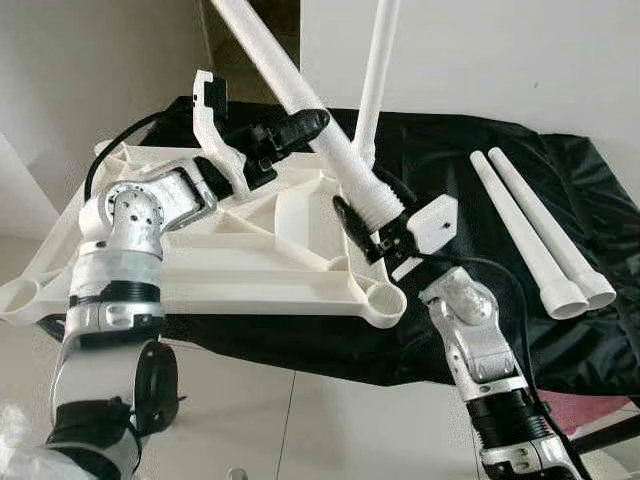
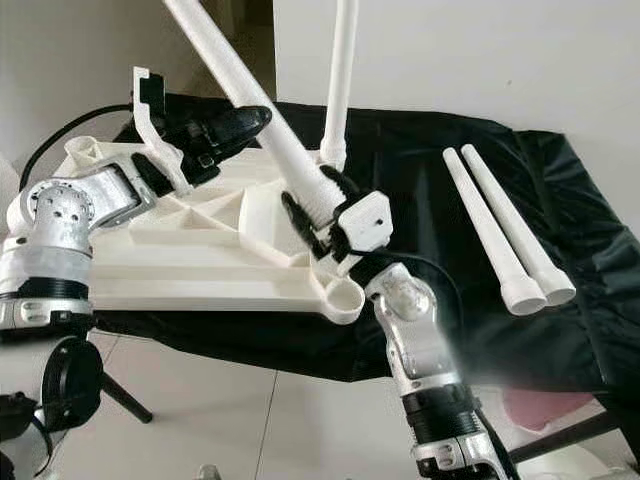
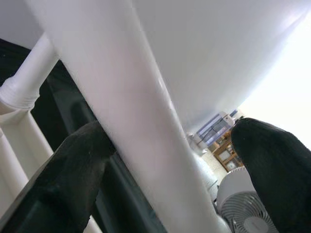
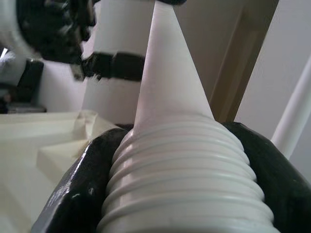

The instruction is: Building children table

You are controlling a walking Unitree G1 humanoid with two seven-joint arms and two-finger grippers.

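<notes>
a: where's your leg right now?

b: the white table leg [image 1: 300, 100] you're working is tilted, threaded end down near the front right corner socket [image 1: 384, 301] of the upside-down white tabletop [image 1: 230, 262]. can't tell if the threads are in the socket.

a: right side?

b: your right gripper [image 1: 368, 228] is clamped on the threaded end; the wrist view shows both black fingers [image 4: 73, 189] tight against the ridges.

a: left?

b: your left gripper [image 1: 300, 128] is higher up the same leg. the wrist view shows one finger [image 3: 77, 170] touching the shaft, the other standing off it with a gap, so the jaws are open around the leg, not squeezing.

a: rest of it?

b: a second leg [image 1: 378, 70] stands upright at the tabletop's far right corner. two spare legs [image 1: 540, 235] lie side by side on the black sheet [image 1: 600, 200], well off to your right. the tabletop sits partly on that sheet, over a pale tiled floor [image 1: 300, 430].
</notes>
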